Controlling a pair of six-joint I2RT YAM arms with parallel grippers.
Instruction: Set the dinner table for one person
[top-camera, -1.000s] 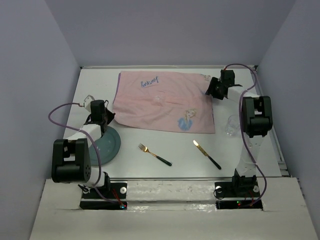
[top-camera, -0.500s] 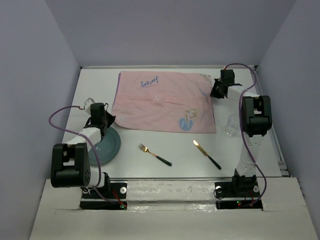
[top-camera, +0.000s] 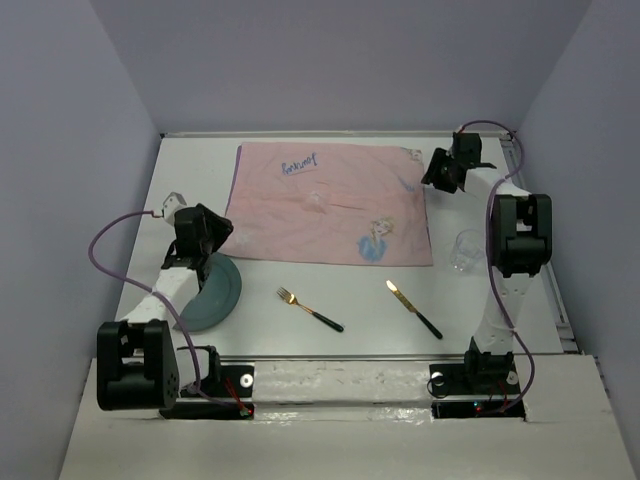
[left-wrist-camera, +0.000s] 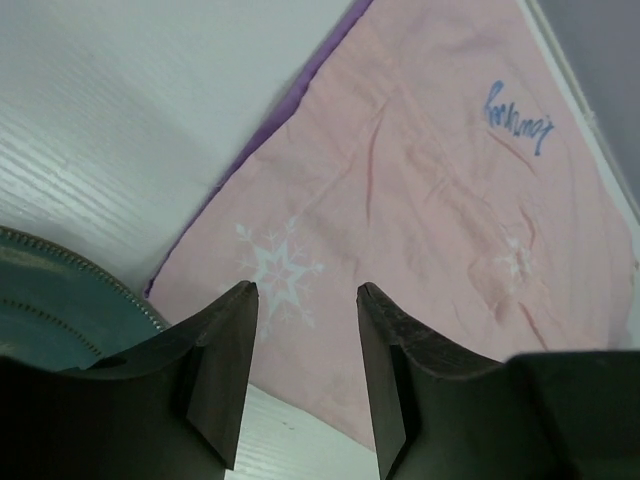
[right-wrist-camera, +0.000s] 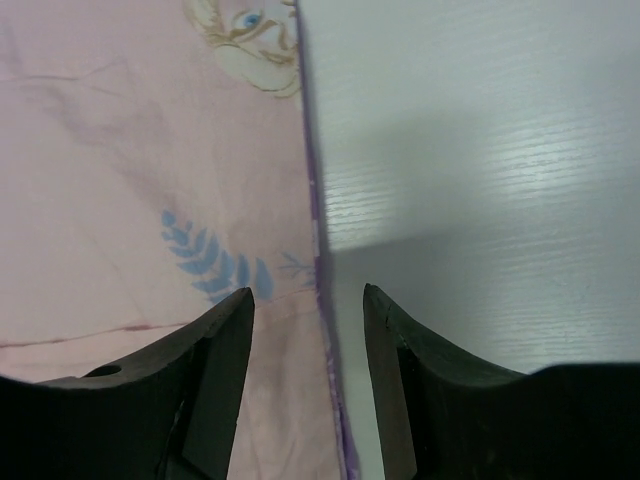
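White surface (top-camera: 350, 290) lies under both arms. Near edge: fork (top-camera: 310, 309), knife (top-camera: 413, 309), apart. Near-left: teal plate (top-camera: 222, 290), partly under left arm. Right edge: clear glass (top-camera: 466, 250), upright. Left end effector (left-wrist-camera: 305, 300) parted wide, gripping nothing, over near-left corner of pink cloth (top-camera: 330, 205). Far: right end effector (right-wrist-camera: 308, 300) parted wide, gripping nothing, over cloth's right edge near surface's far-right corner.
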